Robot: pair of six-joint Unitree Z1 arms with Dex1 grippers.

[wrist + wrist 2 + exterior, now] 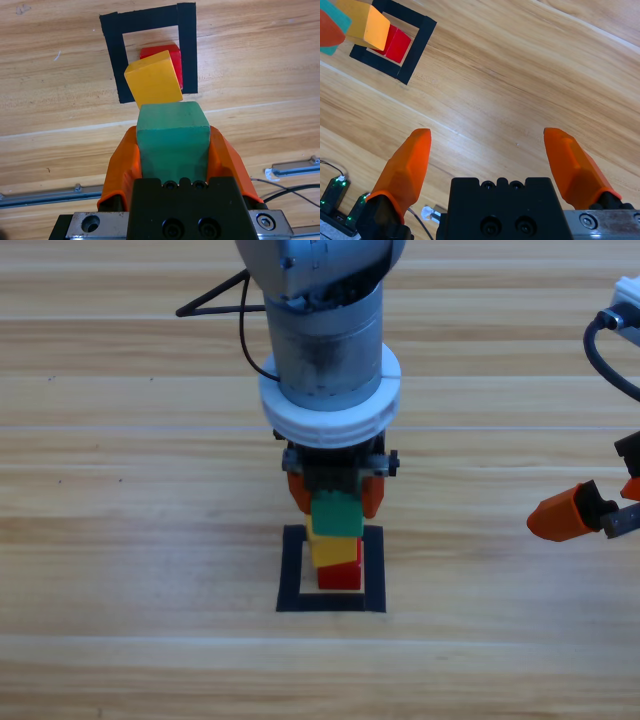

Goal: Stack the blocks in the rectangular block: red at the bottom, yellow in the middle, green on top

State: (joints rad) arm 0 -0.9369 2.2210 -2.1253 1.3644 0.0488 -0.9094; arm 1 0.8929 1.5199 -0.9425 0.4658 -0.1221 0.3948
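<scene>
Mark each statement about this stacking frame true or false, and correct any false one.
1. The left claw is shut on the green cube. True.
2. The yellow cube lies on bare table outside the tape square. False: it sits on the red cube, inside the square.
3. The right claw holds the red cube. False: it is open with nothing between its jaws, off to the right of the stack.
4. The yellow cube sits twisted relative to the red cube beneath it. True.
5. The red cube stands inside the tape square. True.
</scene>
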